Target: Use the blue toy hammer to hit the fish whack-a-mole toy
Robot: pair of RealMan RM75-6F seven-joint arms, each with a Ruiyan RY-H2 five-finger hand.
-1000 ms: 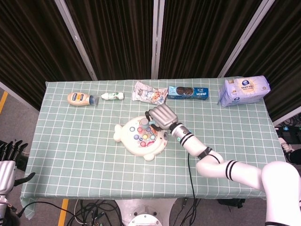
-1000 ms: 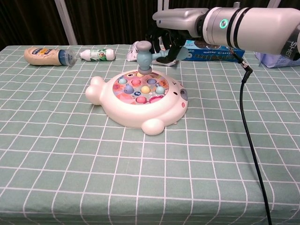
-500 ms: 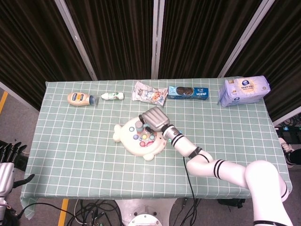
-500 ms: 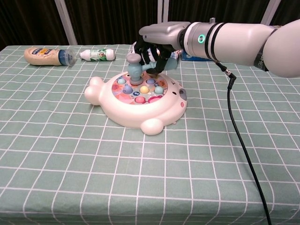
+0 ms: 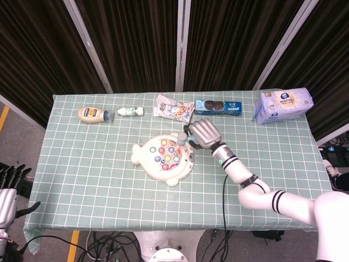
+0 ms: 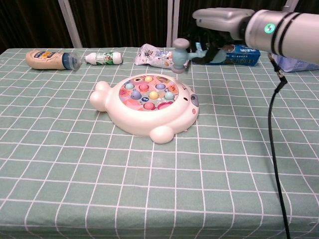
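Note:
The white fish whack-a-mole toy [image 5: 162,157] [image 6: 144,107] lies in the middle of the checked table, its coloured pegs facing up. My right hand [image 5: 203,132] [image 6: 214,35] grips the blue toy hammer [image 6: 180,54] [image 5: 181,137] by its handle. The hammer head hangs in the air just beyond the toy's far right edge, clear of the pegs. My left hand [image 5: 10,188] hangs off the table's left side, low in the head view, fingers spread and holding nothing.
Along the far edge lie a sauce bottle [image 5: 92,114], a small white bottle [image 5: 130,111], a snack bag [image 5: 173,107], a blue biscuit box [image 5: 218,107] and a tissue pack [image 5: 282,105]. A black cable [image 6: 271,149] trails from my right arm.
The hammer came down onto the pegs half a second ago, then lifted and swung right. My right hand now sits beyond the toy's right edge. The left hand is unchanged.

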